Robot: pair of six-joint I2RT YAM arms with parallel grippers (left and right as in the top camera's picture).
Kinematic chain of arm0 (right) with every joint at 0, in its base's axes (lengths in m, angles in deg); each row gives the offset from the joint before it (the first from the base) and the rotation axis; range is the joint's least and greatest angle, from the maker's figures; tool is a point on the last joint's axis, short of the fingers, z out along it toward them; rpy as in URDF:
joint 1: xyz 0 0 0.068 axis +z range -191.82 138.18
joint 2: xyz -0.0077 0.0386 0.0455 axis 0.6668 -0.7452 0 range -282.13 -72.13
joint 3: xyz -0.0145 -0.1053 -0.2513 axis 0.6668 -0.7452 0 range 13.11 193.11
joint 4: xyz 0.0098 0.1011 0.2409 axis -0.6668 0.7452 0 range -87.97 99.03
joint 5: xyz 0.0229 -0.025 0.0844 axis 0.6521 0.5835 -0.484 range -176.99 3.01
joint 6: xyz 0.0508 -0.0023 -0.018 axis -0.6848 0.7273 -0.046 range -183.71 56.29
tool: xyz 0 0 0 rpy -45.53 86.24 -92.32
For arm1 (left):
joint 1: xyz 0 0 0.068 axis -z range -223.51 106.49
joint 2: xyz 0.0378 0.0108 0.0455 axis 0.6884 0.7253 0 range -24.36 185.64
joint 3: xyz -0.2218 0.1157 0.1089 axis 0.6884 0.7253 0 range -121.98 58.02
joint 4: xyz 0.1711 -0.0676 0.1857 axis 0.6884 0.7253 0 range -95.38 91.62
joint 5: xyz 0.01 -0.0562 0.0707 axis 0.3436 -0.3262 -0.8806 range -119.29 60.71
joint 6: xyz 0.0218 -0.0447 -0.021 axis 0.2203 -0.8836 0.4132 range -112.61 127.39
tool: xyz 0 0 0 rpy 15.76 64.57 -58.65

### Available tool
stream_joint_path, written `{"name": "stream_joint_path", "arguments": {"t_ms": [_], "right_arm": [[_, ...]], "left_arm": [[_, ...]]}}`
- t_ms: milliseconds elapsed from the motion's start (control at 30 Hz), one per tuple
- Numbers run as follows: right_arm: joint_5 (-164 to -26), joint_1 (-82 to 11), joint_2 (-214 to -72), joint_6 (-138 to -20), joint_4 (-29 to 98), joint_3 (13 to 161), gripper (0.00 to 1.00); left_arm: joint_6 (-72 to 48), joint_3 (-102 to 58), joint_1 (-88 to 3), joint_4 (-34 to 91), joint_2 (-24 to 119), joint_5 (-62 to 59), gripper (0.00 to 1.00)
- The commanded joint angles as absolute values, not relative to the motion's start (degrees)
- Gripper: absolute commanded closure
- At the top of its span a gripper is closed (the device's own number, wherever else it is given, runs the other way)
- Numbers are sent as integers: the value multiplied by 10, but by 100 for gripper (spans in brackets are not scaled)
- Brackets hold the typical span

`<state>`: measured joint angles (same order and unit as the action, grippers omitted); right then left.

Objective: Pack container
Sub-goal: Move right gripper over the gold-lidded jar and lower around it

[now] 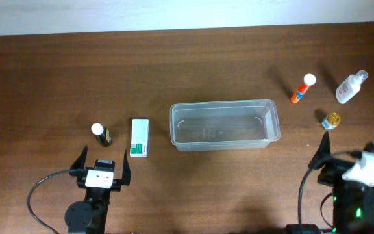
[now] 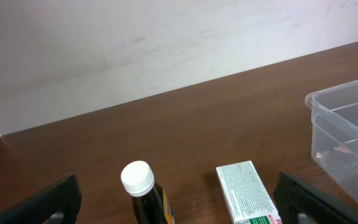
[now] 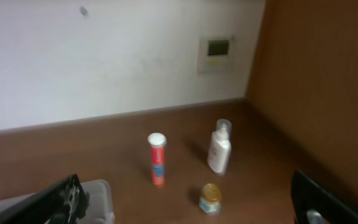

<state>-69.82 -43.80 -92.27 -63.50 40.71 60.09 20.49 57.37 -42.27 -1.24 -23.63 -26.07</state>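
Left gripper [image 1: 104,159] hangs with jaws spread, empty; right gripper [image 1: 344,159] likewise. The container [image 1: 224,104] sits mid-table, nothing inside. Dark bottle [image 1: 100,133] and box [image 1: 139,137] wait left; tube [image 1: 302,89], spray bottle [image 1: 351,88] and small jar [image 1: 332,120] right. Packing looks unstarted.

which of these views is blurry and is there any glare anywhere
Right wrist view: soft all over, the orange tube, spray bottle and small jar have fuzzy edges. Left wrist view: sharp, print lines show on the box. Overhead view: crisp, the wall strip at the top is washed out, no strong glare on the container.
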Motion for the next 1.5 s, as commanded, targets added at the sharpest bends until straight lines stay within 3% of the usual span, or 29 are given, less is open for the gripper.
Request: {"name": "stream_joint_path", "arguments": {"t_ms": [0, 200, 267, 367, 433, 533, 700, 967, 1233, 1467], "right_arm": [[-676, -434, -1034, -626, 465, 690, 1], [-814, -434, -1273, -626, 648, 876, 2], [-798, -435, -1309, -626, 663, 899, 2], [-774, -489, -1360, -663, 661, 929, 1], [-780, -582, -1390, -696, 661, 937, 2], [-845, -660, -1417, -719, 668, 937, 2], [-916, -715, -1449, -719, 665, 937, 2], [-915, -734, -1573, -748, 631, 936, 2], [-915, -734, -1719, -894, 582, 936, 2], [-915, -734, -1758, -898, 540, 936, 2]], "left_arm": [[208, 572, -420, -6, -241, -250, 1], [208, 572, -420, -6, -241, -250, 1], [208, 572, -420, -6, -241, -250, 1], [208, 572, -420, -6, -241, -250, 1], [208, 572, -420, -6, -241, -250, 1], [208, 572, -420, -6, -241, -250, 1], [208, 572, -420, -6, -241, -250, 1], [208, 572, -420, -6, -241, -250, 1], [208, 572, -420, -6, -241, -250, 1], [208, 572, -420, -6, -241, -250, 1]]}}
